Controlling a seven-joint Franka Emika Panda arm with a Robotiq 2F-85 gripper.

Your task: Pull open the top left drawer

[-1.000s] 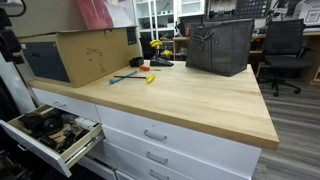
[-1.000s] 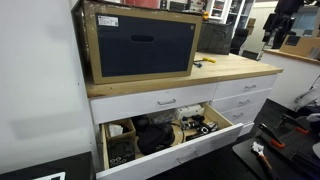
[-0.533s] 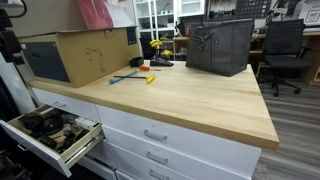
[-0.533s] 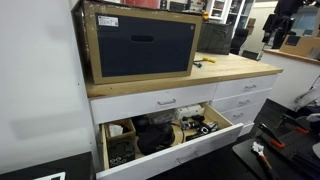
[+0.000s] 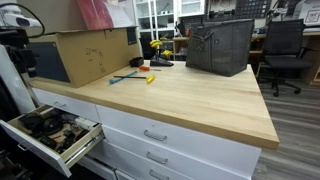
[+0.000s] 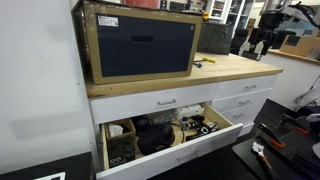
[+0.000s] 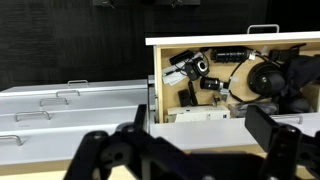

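below the wooden bench top (image 6: 230, 68), the top left drawer (image 6: 150, 103) sits flush in its row. its white front is shut and nothing is at its silver handle (image 6: 166, 101). in both exterior views it lies directly above the drawer of dark tools (image 6: 185, 150), which stands pulled well out. that lower drawer is not the target, so by my reading the pull itself is not yet started.

the gripper (image 7: 190, 150) shows in the wrist view with its 2 fingers (image 7: 100, 152) spread as wide as they go and nothing between them. it looks toward the open tool drawer from some way off. in an exterior view the arm (image 6: 268, 25) stands by the open drawer's end of the bench, not yet at the target's handle.

what is left, as i judge it, comes to 3 steps:
- bring the claw across to the handle
- close on the bar
- draw the front straight out

the pulled-out lower drawer juts forward just under that handle. the approach therefore probably has to come from in front and above rather than from below, or the fingers may knock its rim.
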